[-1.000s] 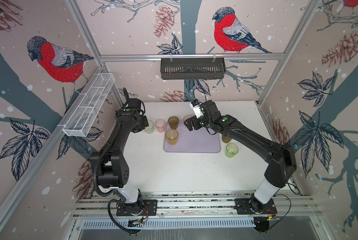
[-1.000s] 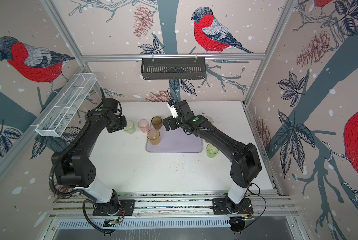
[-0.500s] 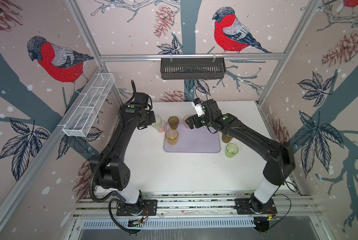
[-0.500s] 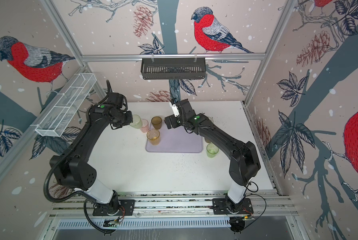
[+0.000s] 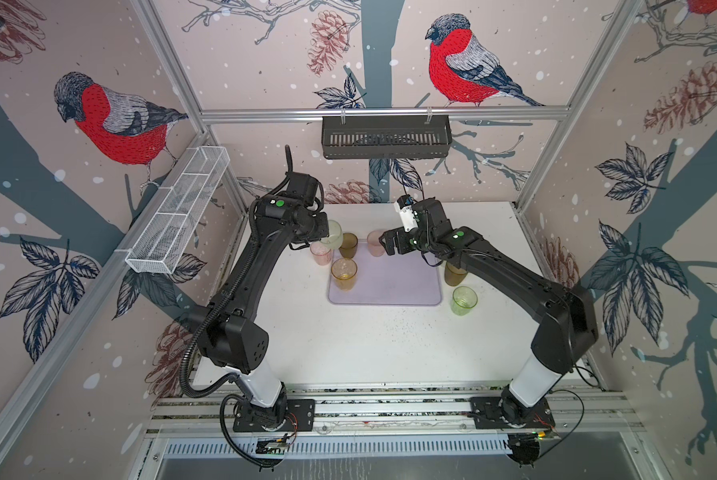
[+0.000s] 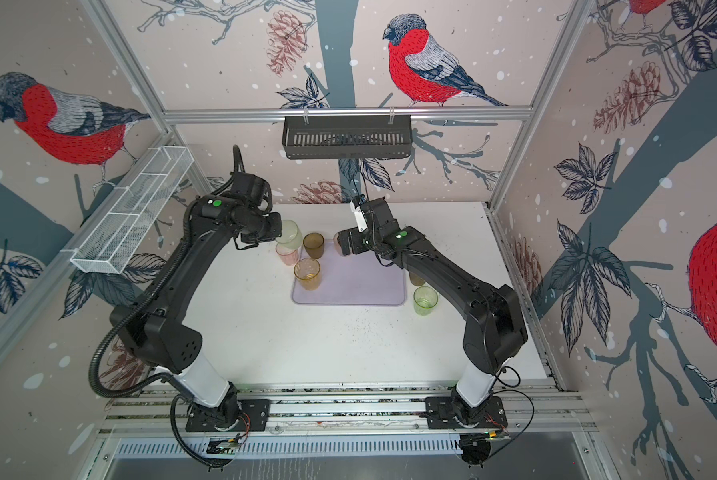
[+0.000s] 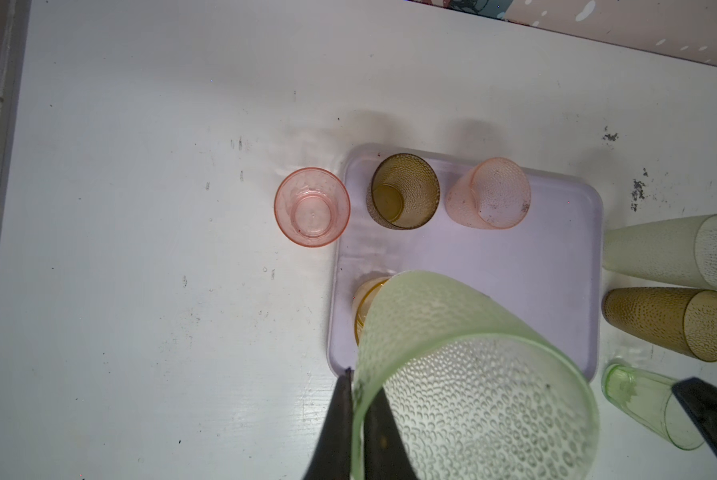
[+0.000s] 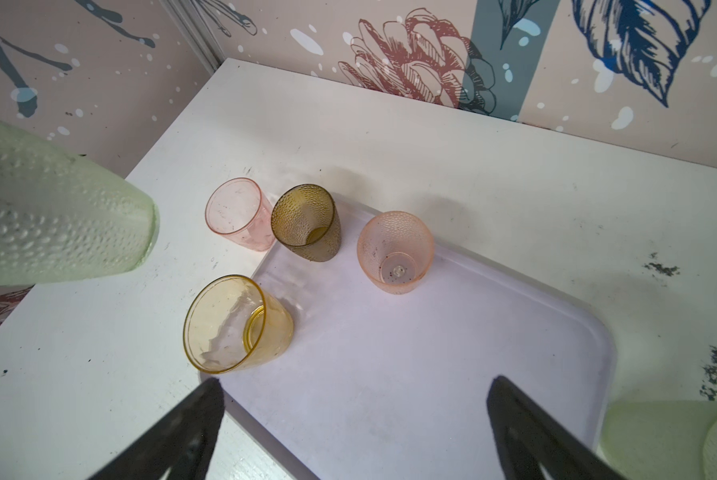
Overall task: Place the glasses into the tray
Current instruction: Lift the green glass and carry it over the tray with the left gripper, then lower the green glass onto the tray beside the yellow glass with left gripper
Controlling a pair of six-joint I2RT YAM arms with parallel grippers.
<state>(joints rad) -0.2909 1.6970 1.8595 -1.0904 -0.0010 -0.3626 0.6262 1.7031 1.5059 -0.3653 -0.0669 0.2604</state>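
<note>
- So far three glasses stand on the tray (image 7: pixel 556 266): a brown one (image 7: pixel 404 191), a dimpled pink one (image 7: pixel 489 193) and an amber one (image 8: pixel 234 324).
- Left end effector (image 7: pixel 358 419) pinches the rim of a frosted green glass (image 7: pixel 464 374), lifted over the tray's edge.
- Right end effector (image 8: pixel 354 419) hangs spread and empty above the tray.
- Left on the desk (image 7: pixel 140 208): a smooth pink glass (image 7: pixel 311 208) just beside the tray, plus a pale frosted glass (image 7: pixel 672 251), a tall amber glass (image 7: pixel 668 322) and a bright green glass (image 7: pixel 643 401).

White table (image 5: pixel 369 345): lilac tray (image 5: pixel 394 286), pink tumbler (image 5: pixel 320 252), bright green tumbler (image 5: pixel 464 300).
</note>
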